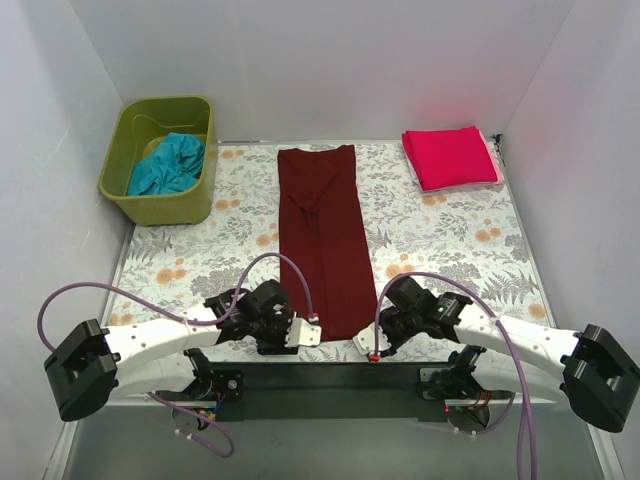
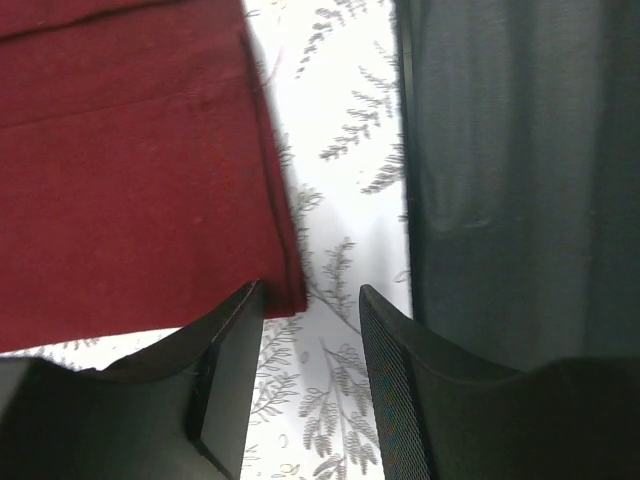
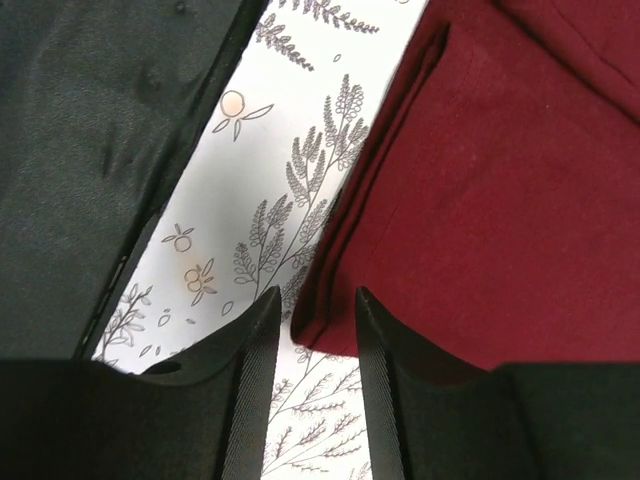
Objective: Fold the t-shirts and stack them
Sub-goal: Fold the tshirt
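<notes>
Maroon cloth fills the middle: the maroon t-shirt [image 1: 322,240] lies folded into a long narrow strip on the floral table cover [image 1: 450,240], its near end between the two arms. The left gripper [image 2: 310,295] sits at the strip's near left corner, fingers apart with the cloth's corner between their tips, gripping nothing. The right gripper [image 3: 317,300] is at the near right corner, narrowly parted, with the cloth's corner just at the gap. The folded pink-red t-shirt [image 1: 450,157] lies far right. Far left, the teal t-shirt [image 1: 170,165] is crumpled in a green bin [image 1: 160,205].
</notes>
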Tool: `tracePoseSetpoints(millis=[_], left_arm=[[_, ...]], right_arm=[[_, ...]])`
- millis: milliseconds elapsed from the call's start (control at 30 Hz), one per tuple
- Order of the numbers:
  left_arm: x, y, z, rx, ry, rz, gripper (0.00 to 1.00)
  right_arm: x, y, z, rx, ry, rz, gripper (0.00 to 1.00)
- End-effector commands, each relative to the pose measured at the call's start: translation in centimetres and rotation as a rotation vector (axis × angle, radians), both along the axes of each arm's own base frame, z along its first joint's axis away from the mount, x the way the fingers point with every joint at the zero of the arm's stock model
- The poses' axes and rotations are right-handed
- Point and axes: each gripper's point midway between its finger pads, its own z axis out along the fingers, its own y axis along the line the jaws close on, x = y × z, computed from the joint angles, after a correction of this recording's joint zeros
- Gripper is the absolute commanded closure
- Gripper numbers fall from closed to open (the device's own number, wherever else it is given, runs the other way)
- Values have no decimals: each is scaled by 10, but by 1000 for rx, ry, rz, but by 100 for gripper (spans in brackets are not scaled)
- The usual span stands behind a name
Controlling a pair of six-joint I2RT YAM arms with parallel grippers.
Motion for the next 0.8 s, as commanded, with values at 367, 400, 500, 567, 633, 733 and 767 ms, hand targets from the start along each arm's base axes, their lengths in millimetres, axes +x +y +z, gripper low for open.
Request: tracePoseSetpoints(millis=[367,400,500,567,633,733,767], left_arm=[[25,-27,39,-136,-202,1,53],[25,-29,42,-145,-203,-3,52],[21,-30,44,-151,-185,-22,50],[18,-30,40,-141,-167,-26,49],[14,-30,33,-117,-134,-32,49],[14,-30,22,-93,-124,-30,49],[14,-30,19,-88,-123,-30,49]], right_arm=[[0,-1,-21,-19,-38,25,65],[-1,-3,-24,-33,-29,23,65],[-2,-7,-30,-62,-12,11,69],[-2,-10,-34,-83,-5,2,71],[-3,-13,-37,-103,5,-8,72],[-5,-17,-40,-129,25,-22,79],[-5,-17,-39,-130,24,-27,84]])
